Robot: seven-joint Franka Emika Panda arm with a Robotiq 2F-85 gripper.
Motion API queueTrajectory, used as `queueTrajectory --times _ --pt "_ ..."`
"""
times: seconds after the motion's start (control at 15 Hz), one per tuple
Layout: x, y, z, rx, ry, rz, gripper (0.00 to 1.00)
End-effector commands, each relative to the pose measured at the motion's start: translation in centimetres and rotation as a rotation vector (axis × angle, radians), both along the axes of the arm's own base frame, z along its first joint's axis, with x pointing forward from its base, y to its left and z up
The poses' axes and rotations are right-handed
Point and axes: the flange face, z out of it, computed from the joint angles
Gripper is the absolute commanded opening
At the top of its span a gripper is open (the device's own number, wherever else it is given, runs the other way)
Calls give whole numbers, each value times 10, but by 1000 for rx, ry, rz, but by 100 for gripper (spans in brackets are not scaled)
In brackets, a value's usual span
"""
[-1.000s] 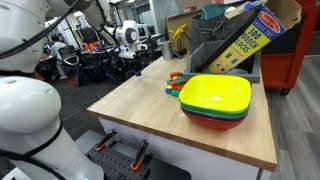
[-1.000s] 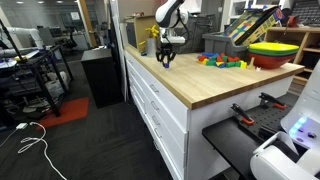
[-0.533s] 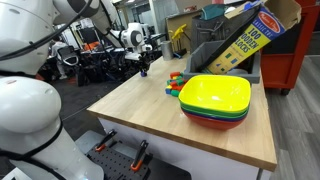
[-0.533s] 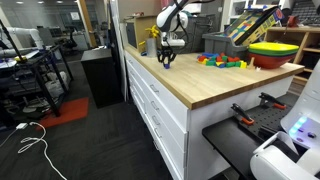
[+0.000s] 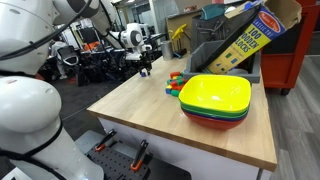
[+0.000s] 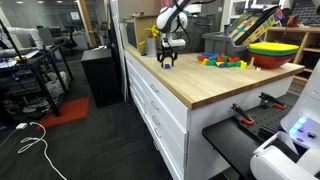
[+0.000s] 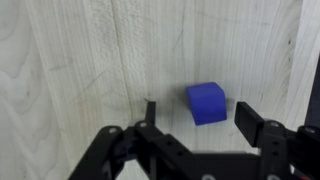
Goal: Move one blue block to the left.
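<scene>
In the wrist view a small blue block [image 7: 207, 102] rests on the pale wooden table [image 7: 70, 60]. My gripper [image 7: 200, 112] stands open around it, one finger on each side with a gap to the block's faces. In both exterior views the gripper [image 5: 146, 68] [image 6: 167, 57] hangs low over the table's far end, away from the other blocks. The blue block is just visible under it there.
A pile of coloured blocks [image 5: 176, 82] [image 6: 222, 61] lies mid-table. Beside it stands a stack of bowls with a yellow bowl [image 5: 215, 97] [image 6: 275, 50] on top. A grey bin with a blocks box [image 5: 240, 40] sits behind. The table edge [image 6: 150, 75] is close to the gripper.
Over the last second the arm shifted slightly along the far end of the table. The jaws now stand apart around the blue block, which rests on the wood.
</scene>
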Motion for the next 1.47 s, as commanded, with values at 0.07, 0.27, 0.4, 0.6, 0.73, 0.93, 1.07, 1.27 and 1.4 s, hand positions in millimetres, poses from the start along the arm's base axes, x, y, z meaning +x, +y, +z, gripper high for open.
queueTrajectory --times 0.07,0.27,0.4,0.6,0.73,0.93,1.07,1.27,1.4 --pt "-8 -8 35 -6 -1 -1 100" --pt "-13 -15 58 -13 19 -22 100" --pt "-19 -26 74 -29 51 -46 100" --pt "-29 -49 92 -45 109 -83 100" --pt "-37 -68 100 -50 133 -116 100" --pt "-49 -99 104 -35 161 -168 100" --pt "-58 -121 104 -22 165 -203 100" --pt "-76 -155 102 -1 180 -249 100" --pt "-90 -175 102 10 191 -270 100"
